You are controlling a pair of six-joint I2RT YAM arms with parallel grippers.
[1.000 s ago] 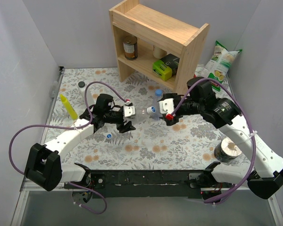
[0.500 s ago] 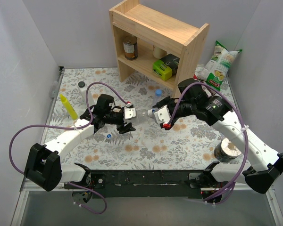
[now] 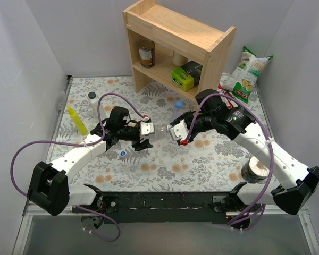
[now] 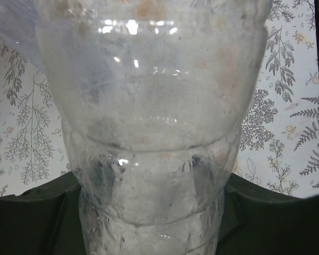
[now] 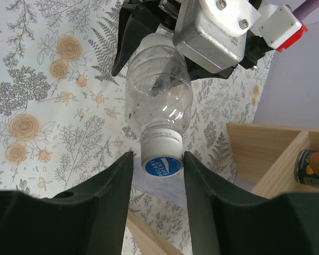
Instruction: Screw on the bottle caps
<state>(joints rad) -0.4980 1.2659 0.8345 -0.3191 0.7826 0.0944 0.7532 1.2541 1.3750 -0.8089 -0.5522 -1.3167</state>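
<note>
Left gripper (image 4: 151, 215) clamps a clear, ribbed bottle (image 5: 158, 101) held level above the floral table (image 5: 42, 79). Its blue cap (image 5: 161, 166), printed POCARI SWEAT, sits between the right gripper (image 5: 158, 155) fingers, spread just clear of it.

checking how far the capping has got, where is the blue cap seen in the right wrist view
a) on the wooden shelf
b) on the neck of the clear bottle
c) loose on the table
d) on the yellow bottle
b: the cap sits on the neck of the bottle held by the left gripper, with the right gripper straddling it.
</note>
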